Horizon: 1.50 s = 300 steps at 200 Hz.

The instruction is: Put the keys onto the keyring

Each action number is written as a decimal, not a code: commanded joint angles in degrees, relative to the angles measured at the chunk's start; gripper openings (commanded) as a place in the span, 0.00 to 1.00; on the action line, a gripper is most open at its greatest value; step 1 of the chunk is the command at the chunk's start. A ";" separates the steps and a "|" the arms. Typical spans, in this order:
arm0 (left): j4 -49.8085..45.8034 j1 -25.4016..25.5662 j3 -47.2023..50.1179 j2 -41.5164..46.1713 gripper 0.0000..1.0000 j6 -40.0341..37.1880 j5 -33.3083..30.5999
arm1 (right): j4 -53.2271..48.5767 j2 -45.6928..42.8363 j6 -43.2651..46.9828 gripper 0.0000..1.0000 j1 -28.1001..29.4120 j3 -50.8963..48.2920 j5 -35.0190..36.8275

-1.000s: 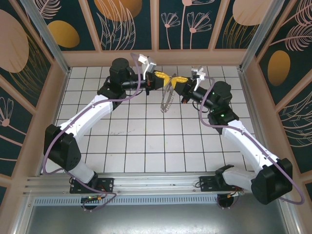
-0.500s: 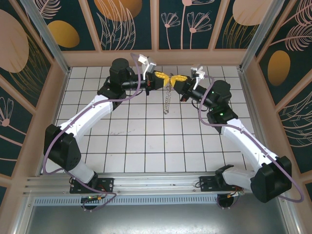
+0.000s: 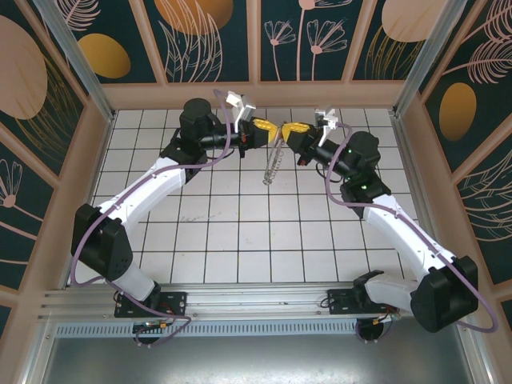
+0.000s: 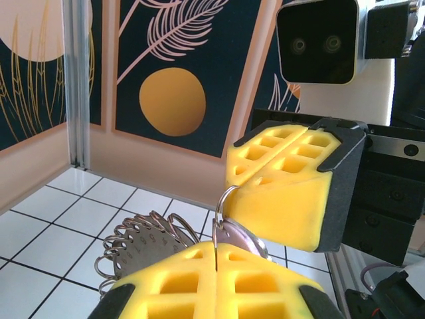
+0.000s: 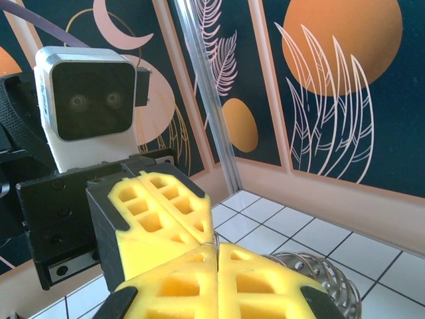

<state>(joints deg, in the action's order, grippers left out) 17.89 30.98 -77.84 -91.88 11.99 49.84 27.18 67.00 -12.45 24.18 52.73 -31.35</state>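
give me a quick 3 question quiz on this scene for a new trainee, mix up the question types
1. True or false: the keyring lies flat on the tiled table.
2. How do the left hand and the right hand stand? A) both open B) left open, right shut C) both shut
3. Fill in: the two hands meet over the ___ middle of the table.
Key: 1 false, it hangs in the air from where the two hands meet; 2 C; 3 far.
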 commanded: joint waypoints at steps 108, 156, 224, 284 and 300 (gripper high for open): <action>6.06 0.23 0.51 2.84 0.00 1.41 0.78 | -1.57 -3.07 -0.04 0.00 -2.65 -2.35 -2.67; 6.63 0.16 0.33 2.57 0.00 2.06 1.04 | -1.38 -2.40 -1.35 0.00 -5.50 -0.36 -6.63; 7.09 0.22 0.32 2.32 0.00 2.36 1.83 | 0.44 0.31 -4.09 0.00 -9.02 3.56 -12.67; 7.25 0.14 0.56 1.83 0.00 2.23 0.12 | -1.74 1.86 -4.38 0.00 -9.22 2.52 -11.39; 7.07 0.14 0.50 1.60 0.00 2.08 -0.18 | -3.22 2.24 -4.17 0.00 -9.36 2.65 -10.80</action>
<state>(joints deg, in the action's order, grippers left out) 22.11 31.77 -76.82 -91.55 13.80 49.06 24.95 68.47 -16.01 16.80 55.24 -46.09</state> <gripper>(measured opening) 0.059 0.042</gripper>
